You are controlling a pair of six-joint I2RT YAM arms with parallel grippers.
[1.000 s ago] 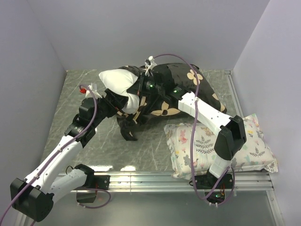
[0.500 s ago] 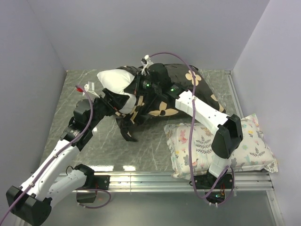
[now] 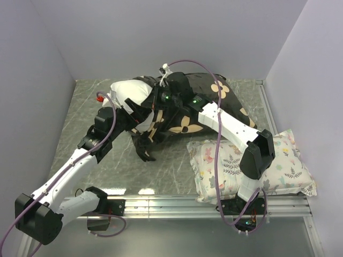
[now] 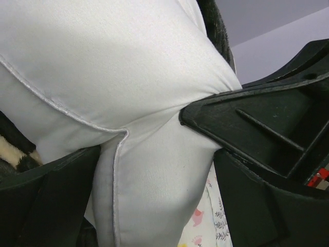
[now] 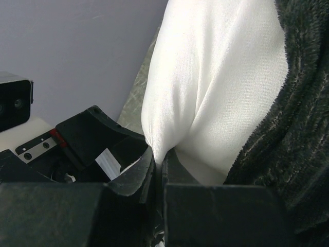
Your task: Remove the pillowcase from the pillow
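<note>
The white pillow (image 3: pixel 128 92) sticks out of the left end of the black plush pillowcase (image 3: pixel 214 99), which has tan flower motifs and lies at the back of the table. My left gripper (image 3: pixel 138 115) stands open, and the pillow's seamed corner (image 4: pixel 149 170) fills the gap between its wide jaws. My right gripper (image 3: pixel 153 105) reaches in from the right. In the right wrist view it (image 5: pixel 163 162) is shut on a pinched fold of the pillow (image 5: pixel 205 92), beside the pillowcase's fuzzy edge (image 5: pixel 303 128).
A smaller floral-print pillow (image 3: pixel 246 160) lies at the near right under the right arm and shows past the left fingers (image 4: pixel 198 231). A metal rail (image 3: pixel 177 201) runs along the front edge. Grey walls close in on three sides.
My left gripper has barely moved, and its open jaws still straddle the pillow's corner. The right gripper has shifted slightly left, still pinching the pillow.
</note>
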